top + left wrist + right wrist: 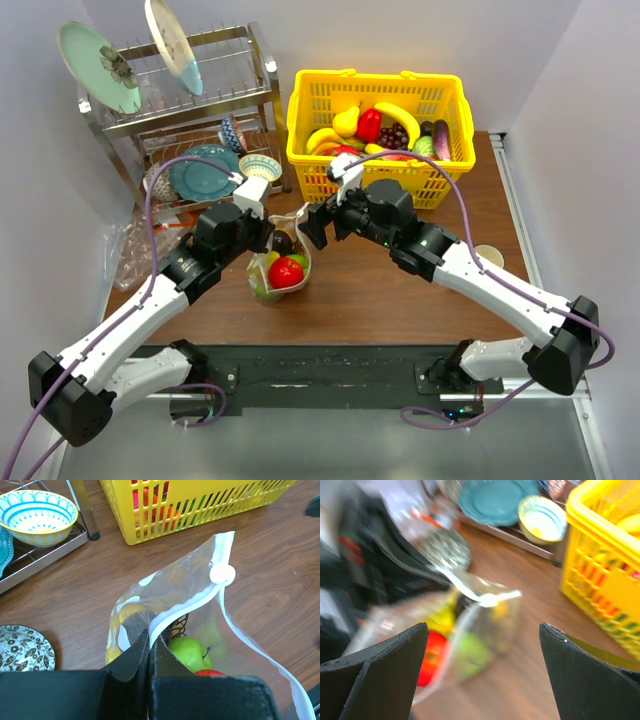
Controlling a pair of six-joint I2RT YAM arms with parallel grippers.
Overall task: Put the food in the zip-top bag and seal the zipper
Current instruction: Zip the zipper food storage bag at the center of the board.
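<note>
some food (187, 650) sits in the zip-top bag (165, 587). the left fingers (130, 662) pinch its zipper (182, 609) tight. the right fingers (380, 665), wide apart, should grab the white slider (222, 574) and pull straight.

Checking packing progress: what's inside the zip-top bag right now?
A green apple, a red fruit and something yellow show through the zip-top bag. The left end effector, shut on its rim, hides whatever lies beneath.

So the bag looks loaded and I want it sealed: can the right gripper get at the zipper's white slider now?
Probably yes. The right gripper is open and faces the white slider with nothing between them; the left gripper pinches the zip-top bag rim further along, clear of the slider.
</note>
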